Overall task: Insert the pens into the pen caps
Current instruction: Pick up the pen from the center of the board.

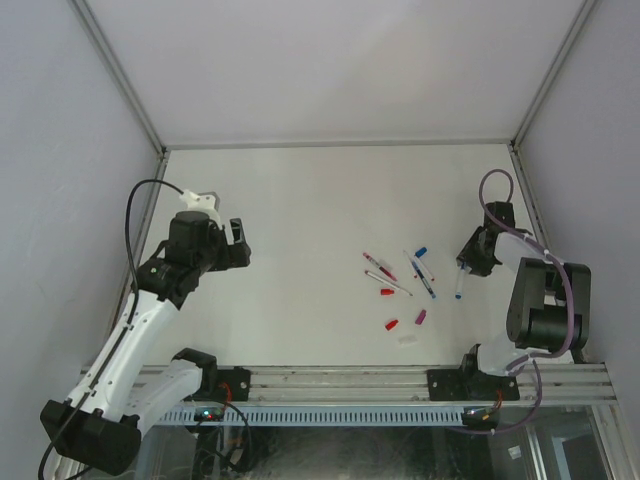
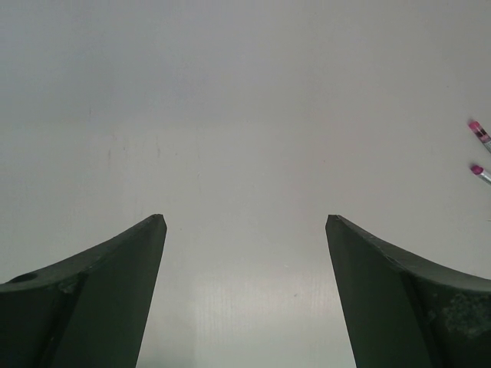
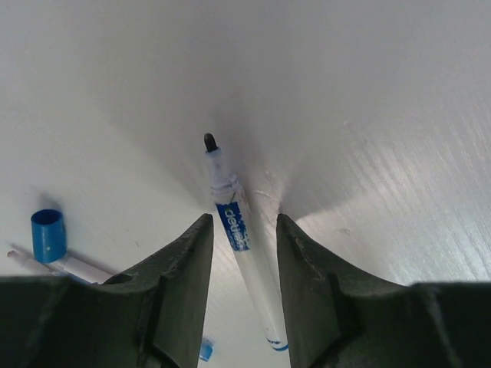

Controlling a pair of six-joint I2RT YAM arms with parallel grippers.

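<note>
Right pincer [image 3: 244, 221] stands partly spread and straddles the blue pen [image 3: 233, 228], one finger on each side of the barrel. A sliver of tabletop [image 3: 368, 92] shows between the barrel and the finger on the right of the wrist view. On the other side the barrel lies just beside the finger, and contact cannot be confirmed. Treat the pen as flanked, not yet pinched.

Key relation: the long axis of the pen runs fore-and-aft through the gap, parallel to the fingers. The uncapped dark tip points ahead, beyond the fingertips. The rear of the barrel ends in plain view between the fingers. Closing the fingers would therefore press across the barrel.

Blue cap [image 3: 47, 234] sits to the left of this pincer, well apart from the pen tip, and appears to lie on its side. The coming move likely calls for a lift, then a carry leftward to that cap.

Left pincer [image 2: 245, 230] is spread wide, holds nothing, and hovers over the tabletop. Two magenta pen ends [image 2: 479, 132] lie far off to its right. The right arm is the nearer one to the blue pen
</note>
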